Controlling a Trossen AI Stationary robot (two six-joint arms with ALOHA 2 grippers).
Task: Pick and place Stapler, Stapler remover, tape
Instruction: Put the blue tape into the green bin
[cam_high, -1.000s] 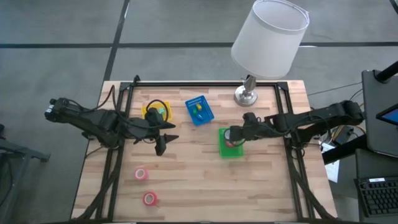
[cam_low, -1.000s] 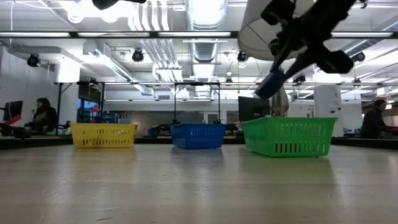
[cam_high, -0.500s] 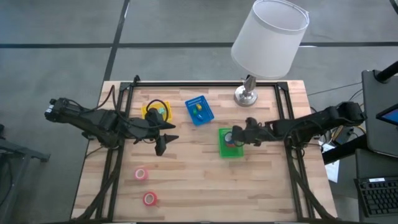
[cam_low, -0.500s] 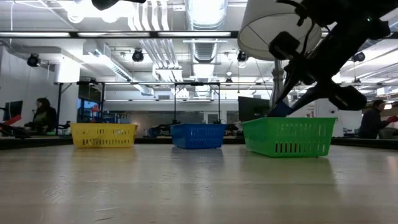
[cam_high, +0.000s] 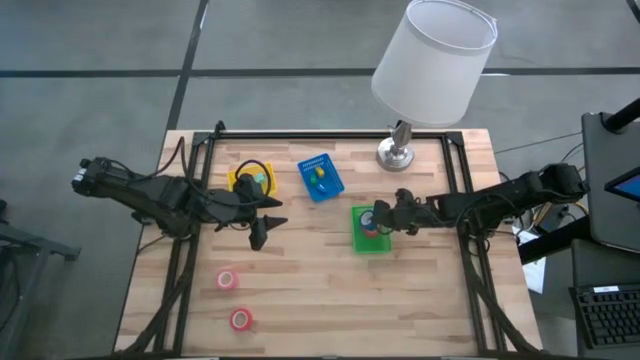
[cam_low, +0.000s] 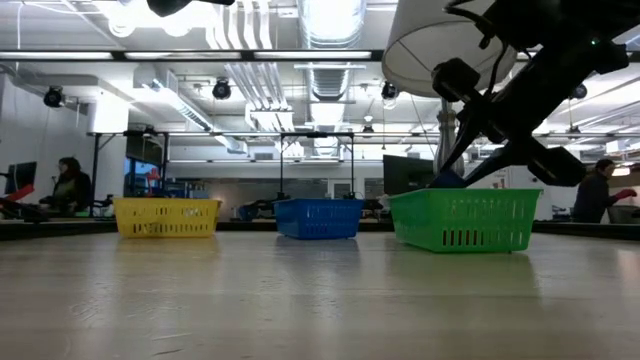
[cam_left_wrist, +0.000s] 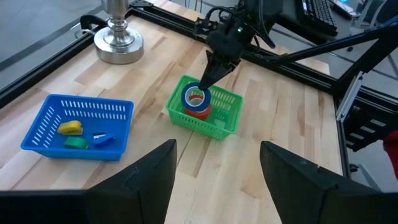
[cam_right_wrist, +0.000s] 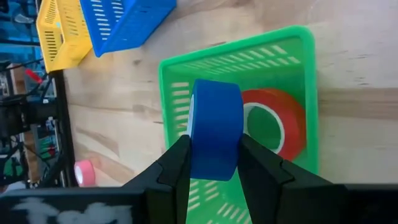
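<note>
The right gripper (cam_right_wrist: 214, 163) is pinched on a blue tape roll (cam_right_wrist: 215, 127), held on edge between both fingers directly over the green basket (cam_right_wrist: 298, 74). A red tape roll (cam_right_wrist: 273, 127) lies flat in that basket, just beside and below the blue one.

The left wrist view confirms the arrangement from the opposite side: the right gripper (cam_left_wrist: 205, 81) points down into the green basket (cam_left_wrist: 221, 121), the blue roll (cam_left_wrist: 196, 98) sitting over the red one (cam_left_wrist: 198, 112). Whether the two rolls touch cannot be told. The high view places the right gripper (cam_high: 382, 222) over the green basket (cam_high: 360, 243) at mid-table, right of centre.

The low view shows only the outer wall of the green basket (cam_low: 465, 220) and the right arm descending behind its rim (the rolls themselves are mostly hidden there).

Two pink tape rolls remain on the bare table near its front left: one (cam_high: 227, 279) nearer the centre, one (cam_high: 240, 319) nearer the edge, also glimpsed in the right wrist view (cam_right_wrist: 85, 171).

The left gripper (cam_high: 259, 232) hovers over the table left of centre, fingers spread, holding nothing.

Surroundings: a blue basket (cam_high: 320, 176) holding small items, a yellow basket (cam_high: 251, 179), and a lamp (cam_high: 433, 60) whose base stands at the table's far edge, its shade overhanging that part of the table.
</note>
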